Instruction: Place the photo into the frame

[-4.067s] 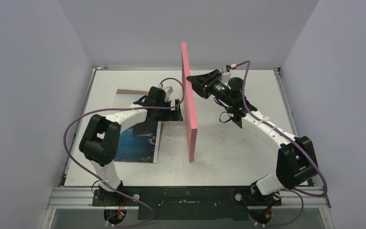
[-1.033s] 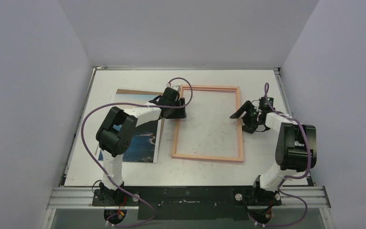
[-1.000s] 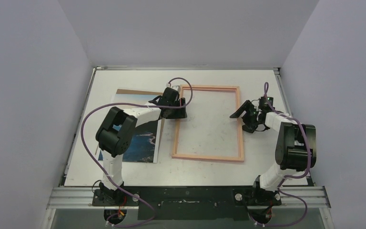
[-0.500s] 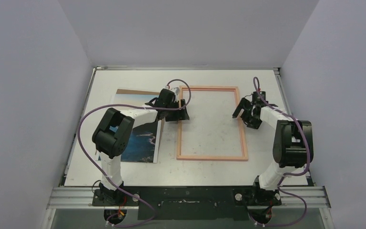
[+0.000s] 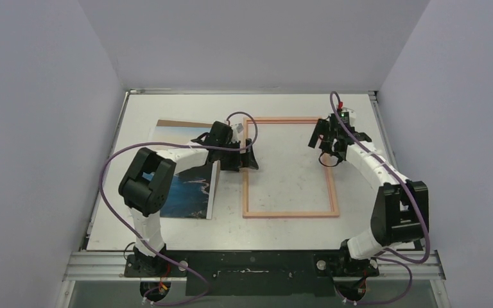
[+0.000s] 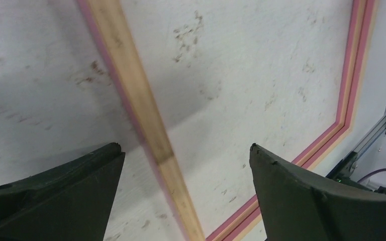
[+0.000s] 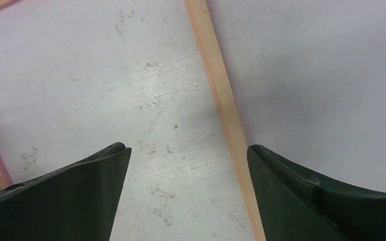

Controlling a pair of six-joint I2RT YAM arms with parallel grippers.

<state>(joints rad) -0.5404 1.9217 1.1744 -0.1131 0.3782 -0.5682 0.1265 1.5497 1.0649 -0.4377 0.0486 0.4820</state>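
While the frame (image 5: 291, 214) lies flat on the tabletop (image 5: 359, 212), right of centre, both end effectors hang open above it. The left end effector (image 5: 249, 158) straddles its left rail and the right end effector (image 5: 325, 137) its right rail, gripping nothing. The photo (image 5: 186, 192) lies flat just left of the frame, partly under the left arm (image 5: 167, 154).

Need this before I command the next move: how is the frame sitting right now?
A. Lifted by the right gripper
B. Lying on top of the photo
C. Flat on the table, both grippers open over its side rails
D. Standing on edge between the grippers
C: the frame lies flat on the table. The left gripper and right gripper each stand open over a side rail, gripping nothing.
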